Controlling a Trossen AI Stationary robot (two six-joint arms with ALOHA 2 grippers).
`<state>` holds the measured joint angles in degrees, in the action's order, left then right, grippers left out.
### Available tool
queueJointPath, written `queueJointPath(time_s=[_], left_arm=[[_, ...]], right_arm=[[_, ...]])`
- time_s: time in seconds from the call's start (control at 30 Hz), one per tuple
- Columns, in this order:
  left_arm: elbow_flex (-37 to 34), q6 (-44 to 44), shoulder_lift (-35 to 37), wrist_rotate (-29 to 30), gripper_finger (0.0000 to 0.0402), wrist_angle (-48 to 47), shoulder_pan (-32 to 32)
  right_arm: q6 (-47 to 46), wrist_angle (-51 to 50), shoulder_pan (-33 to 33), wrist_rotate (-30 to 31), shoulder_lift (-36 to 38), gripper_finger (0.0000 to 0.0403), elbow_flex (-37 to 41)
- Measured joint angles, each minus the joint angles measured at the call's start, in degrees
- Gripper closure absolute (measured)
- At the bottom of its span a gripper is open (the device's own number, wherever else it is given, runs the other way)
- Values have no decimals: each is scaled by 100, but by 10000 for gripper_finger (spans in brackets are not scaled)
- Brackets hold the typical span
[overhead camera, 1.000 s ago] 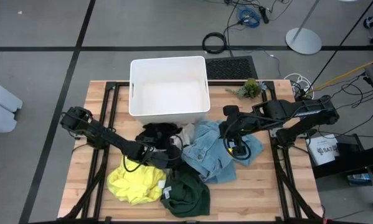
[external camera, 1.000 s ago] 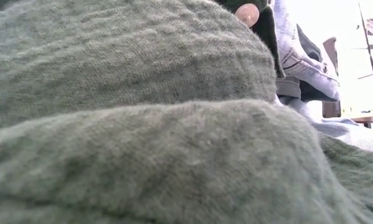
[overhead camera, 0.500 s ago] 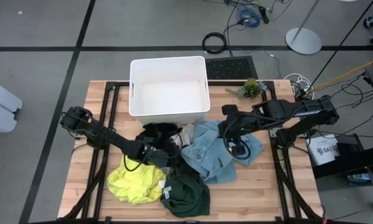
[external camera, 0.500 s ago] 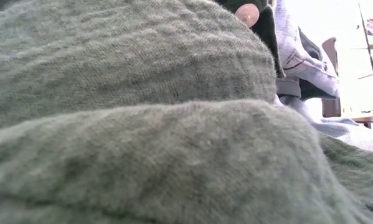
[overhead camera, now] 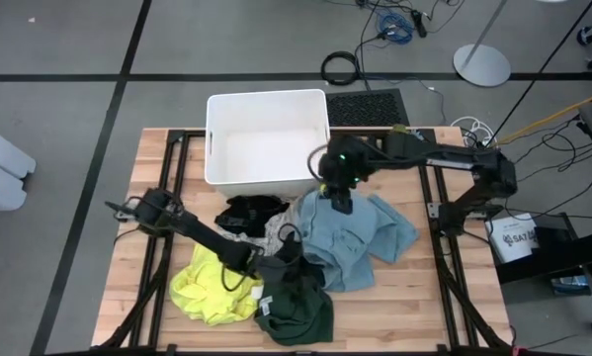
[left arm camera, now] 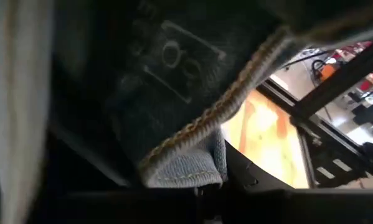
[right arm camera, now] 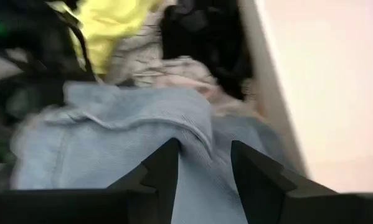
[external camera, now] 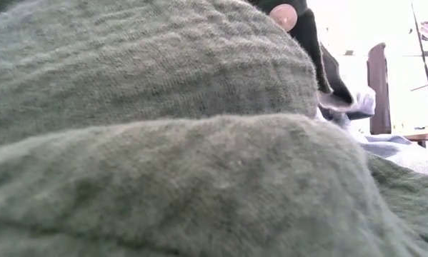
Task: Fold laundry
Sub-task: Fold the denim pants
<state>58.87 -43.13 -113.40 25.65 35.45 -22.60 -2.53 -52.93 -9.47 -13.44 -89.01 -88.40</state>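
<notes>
our left gripper (overhead camera: 288, 259) is pinched shut on the light blue garment (overhead camera: 347, 235) at its lower edge, beside the dark green garment (overhead camera: 297, 307). our right gripper (right arm camera: 202, 163) stands spread over the blue cloth's far edge, the white bin (overhead camera: 216, 148) just beyond it.

Around the table: bin, mat, cables and stands

On the wooden table (overhead camera: 424, 287), a white plastic bin (overhead camera: 268, 138) stands at 12 o'clock, against the far edge. A black ribbed mat (overhead camera: 365, 106) lies on the floor at 1 o'clock from the bin, and a coiled black cable (overhead camera: 341, 67) lies just past it. A round grey stand base (overhead camera: 481, 65) and a blue cable bundle (overhead camera: 394, 24) are farther, toward 2 o'clock.
</notes>
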Motion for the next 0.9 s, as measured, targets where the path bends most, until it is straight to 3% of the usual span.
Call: queueJointPath(time_s=[0.07, 0.13, 0.3, 0.5, 0.6, 0.67, 0.9], left_arm=[[176, 47, -122, -9, 387, -29, 9], [258, 159, -144, -85, 387, -42, 8], [260, 196, -129, -104, 387, -84, 15], [260, 193, -129, -144, 387, -183, 51], [258, 188, -127, -174, 384, -183, 47], [258, 190, -121, -271, 384, -198, 47], [258, 303, -112, -586, 385, -215, 49]], right_arm=[[78, -85, -96, -374, -84, 268, -22], [247, -328, -99, -372, -83, 270, -60], [497, -833, 19, 552, 65, 270, -401], [302, -1455, 57, 1531, 103, 270, -1471], [-286, -2051, 190, 1410, 166, 270, -1770], [-369, -2384, 578, 1390, 283, 270, -1663], [-1820, -1523, 3065, 3044, 1386, 270, 432]])
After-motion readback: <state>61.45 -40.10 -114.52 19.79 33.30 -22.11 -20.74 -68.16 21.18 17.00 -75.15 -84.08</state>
